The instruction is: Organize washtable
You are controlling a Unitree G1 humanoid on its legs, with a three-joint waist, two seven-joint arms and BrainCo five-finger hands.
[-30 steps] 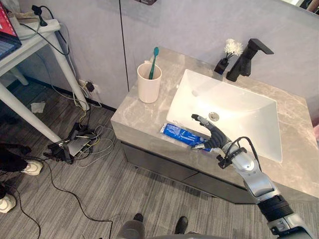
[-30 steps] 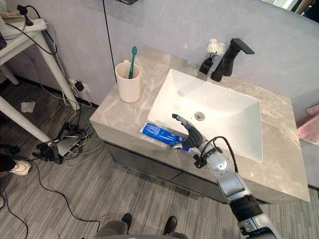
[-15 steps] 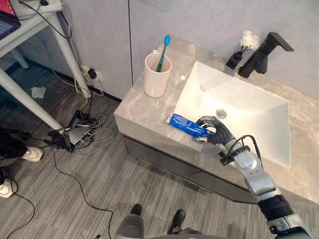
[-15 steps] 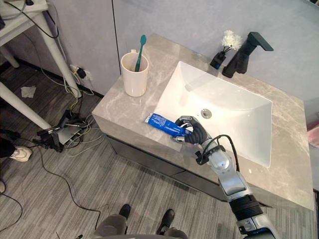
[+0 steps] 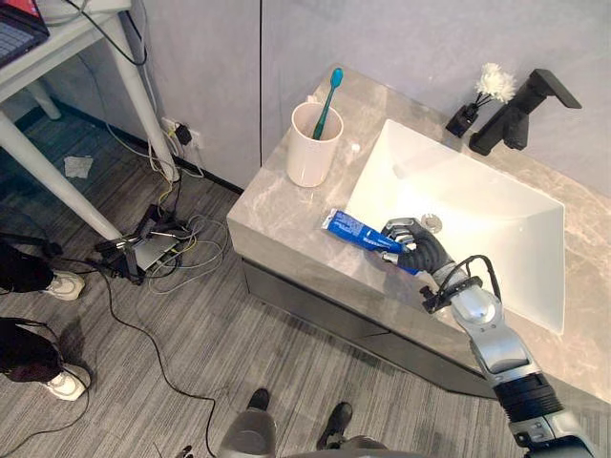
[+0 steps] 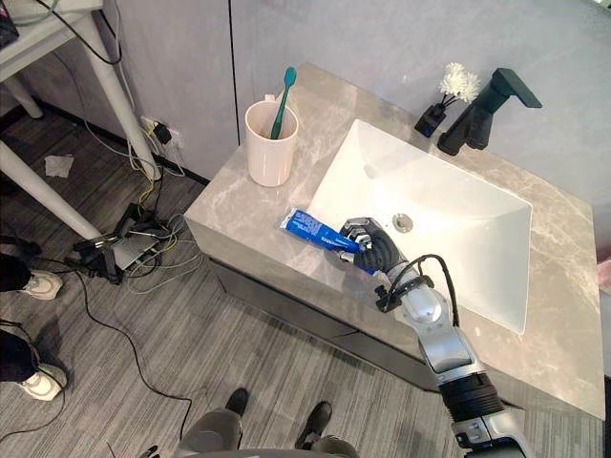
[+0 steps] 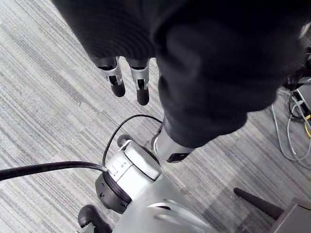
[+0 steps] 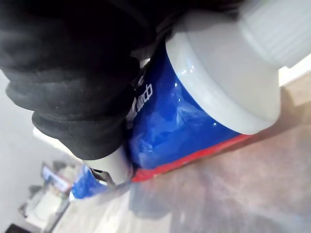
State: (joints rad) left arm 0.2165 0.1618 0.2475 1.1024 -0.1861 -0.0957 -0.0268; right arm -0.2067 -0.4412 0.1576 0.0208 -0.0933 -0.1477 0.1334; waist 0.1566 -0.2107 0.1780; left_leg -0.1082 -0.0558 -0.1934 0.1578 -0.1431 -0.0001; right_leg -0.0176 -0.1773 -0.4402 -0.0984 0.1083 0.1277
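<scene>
A blue toothpaste tube point(image 5: 355, 230) with a white cap point(image 8: 228, 73) lies on the grey marble countertop point(image 5: 286, 215), along the front left rim of the white sink point(image 5: 477, 210). My right hand point(image 5: 420, 253) has its fingers curled round the tube's cap end, and the right wrist view shows the blue tube point(image 8: 180, 116) pressed against the palm, just above the stone. A beige cup point(image 5: 312, 157) holding a teal toothbrush point(image 5: 327, 91) stands at the counter's back left. My left hand point(image 7: 129, 80) hangs over the floor with straight fingers, holding nothing.
A black faucet point(image 5: 520, 113) and a small dark vase with a white flower point(image 5: 480, 95) stand behind the sink. A white table leg point(image 5: 57, 181) and a heap of cables point(image 5: 153, 253) are on the floor to the left. A person's shoes point(image 5: 57, 286) show at the left edge.
My right hand's fingers, spread over the tube's cap end a second ago, have curled round it. The whole picture has shifted as the camera moved.
</scene>
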